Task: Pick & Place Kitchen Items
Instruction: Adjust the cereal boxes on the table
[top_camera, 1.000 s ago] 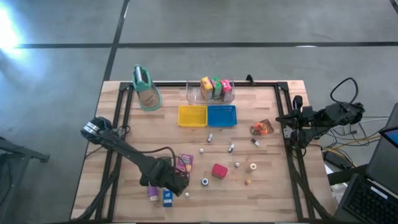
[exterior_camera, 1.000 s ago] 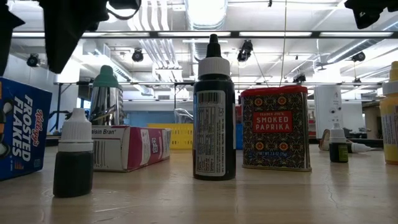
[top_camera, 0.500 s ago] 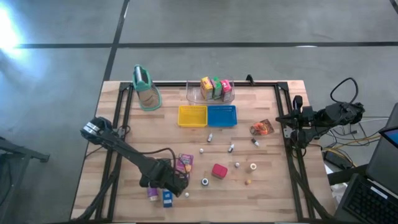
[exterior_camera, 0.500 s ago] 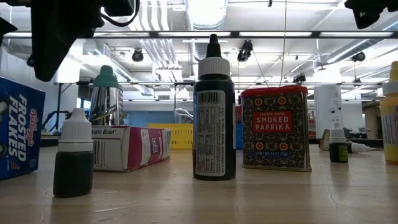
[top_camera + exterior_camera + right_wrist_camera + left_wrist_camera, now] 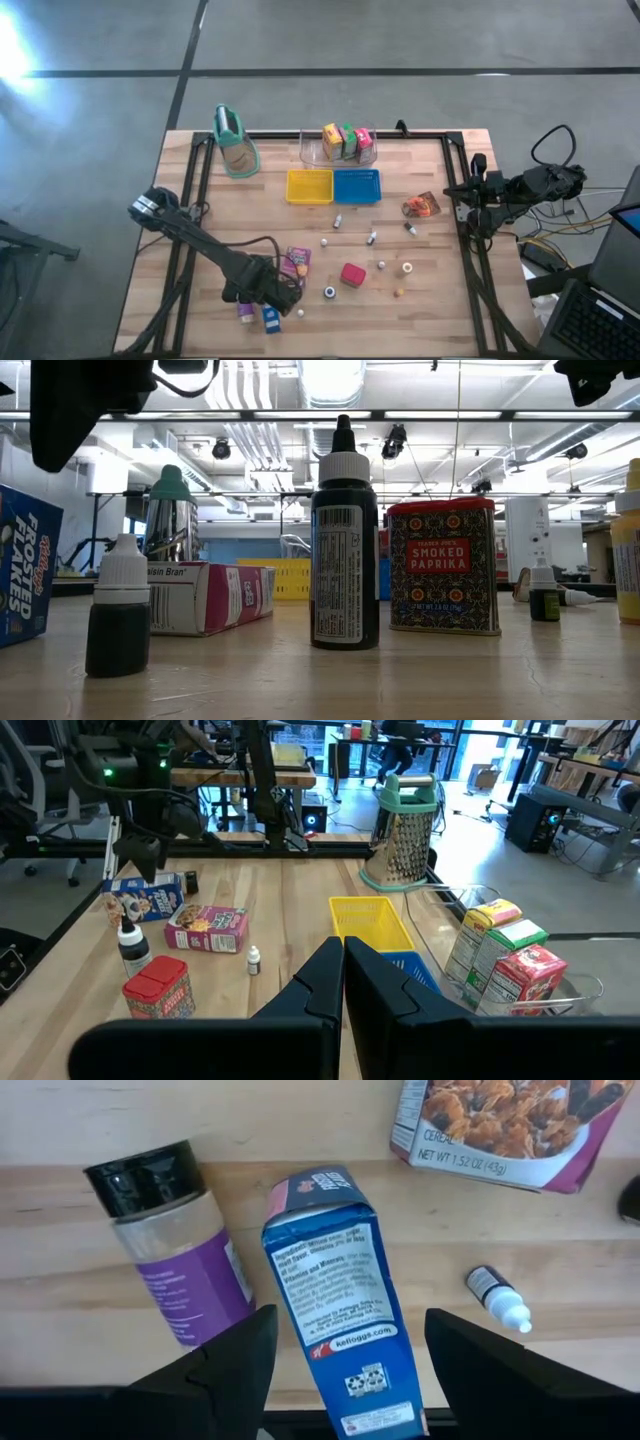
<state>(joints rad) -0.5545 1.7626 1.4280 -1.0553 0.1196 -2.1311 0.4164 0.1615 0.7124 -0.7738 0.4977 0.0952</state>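
- Blue Frosted Flakes carton point(image 5: 335, 1300) sits between the two fingers of your left gripper point(image 5: 350, 1320), which are still open around it near the front-left corner of the bench point(image 5: 440, 310).
- Over the last second, the low view shows this carton sliding towards the picture's left edge and tipping, with the dark bulk of the left arm moving the same way above it. The overhead view shows almost no shift.
- Read that as the carton only being nudged: the grasp is not yet made and the lift or carry has not begun.
- Just beside the carton lies a purple-labelled spice jar point(image 5: 165, 1250) with a black lid. A small dropper bottle point(image 5: 498, 1298) lies on the other side and a pink cereal carton point(image 5: 500, 1125) beyond. None of them appears disturbed.
- Your right gripper point(image 5: 343, 970) waits at the bench's right edge with its fingers together, holding nothing.
- Three cartons already stand in the clear bin point(image 5: 338, 155) at the far edge, behind the yellow tray point(image 5: 309, 186) and blue tray point(image 5: 357, 186), so that is probably where this one goes. Many items are still scattered, so most of the task remains.
- Watch the tilt: a carton picked up this way could swing and clip the spice jar.
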